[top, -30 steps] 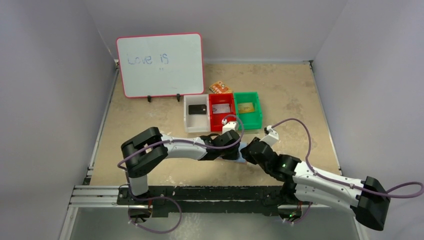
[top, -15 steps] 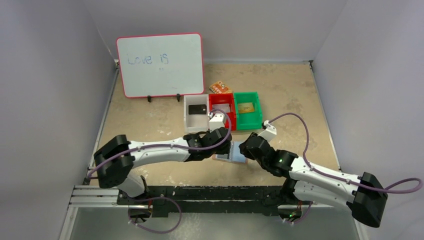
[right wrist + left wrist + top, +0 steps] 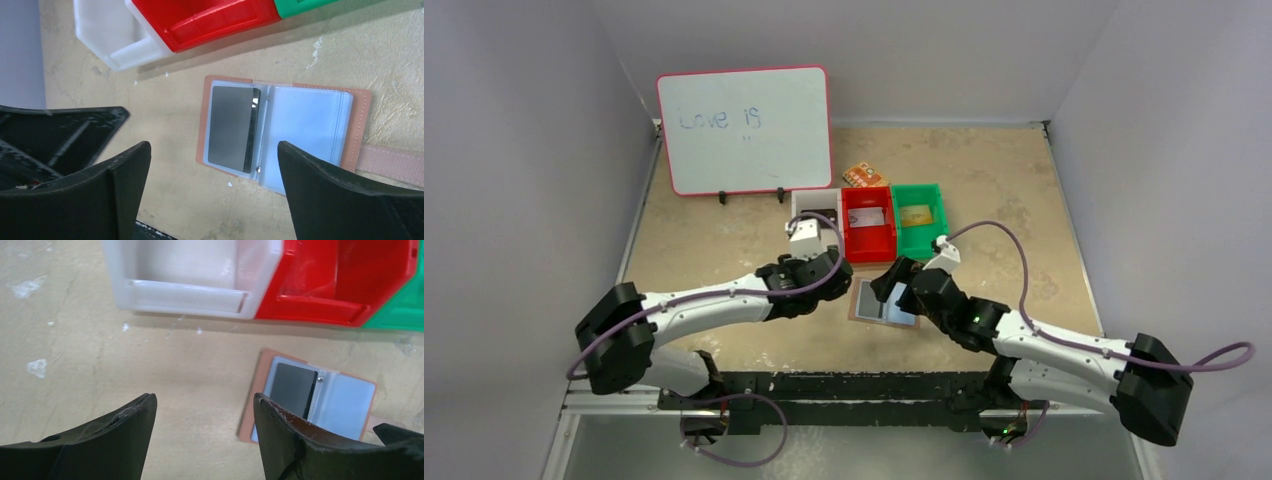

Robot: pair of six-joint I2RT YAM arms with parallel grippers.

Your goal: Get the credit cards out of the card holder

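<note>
The card holder (image 3: 884, 303) lies open and flat on the table in front of the red bin, tan outside and pale blue inside (image 3: 310, 125). A dark card (image 3: 232, 127) sits in its left pocket (image 3: 290, 387). Its snap tab (image 3: 390, 162) sticks out to the right. My left gripper (image 3: 202, 412) hovers open over bare table just left of the holder (image 3: 320, 400), nothing between its fingers. My right gripper (image 3: 214, 147) stands wide open above the holder's near edge, touching nothing. In the top view the left gripper (image 3: 824, 264) and right gripper (image 3: 894, 286) flank the holder.
A white bin (image 3: 799, 250), a red bin (image 3: 868, 228) and a green bin (image 3: 920, 225) stand in a row just beyond the holder, with cards in the red and green ones. Behind them are an orange patterned packet (image 3: 860, 174) and a whiteboard (image 3: 746, 128).
Both grippers have opened and let go of the card holder, which now lies open on the table. The left arm has drawn back left toward the white bin.
</note>
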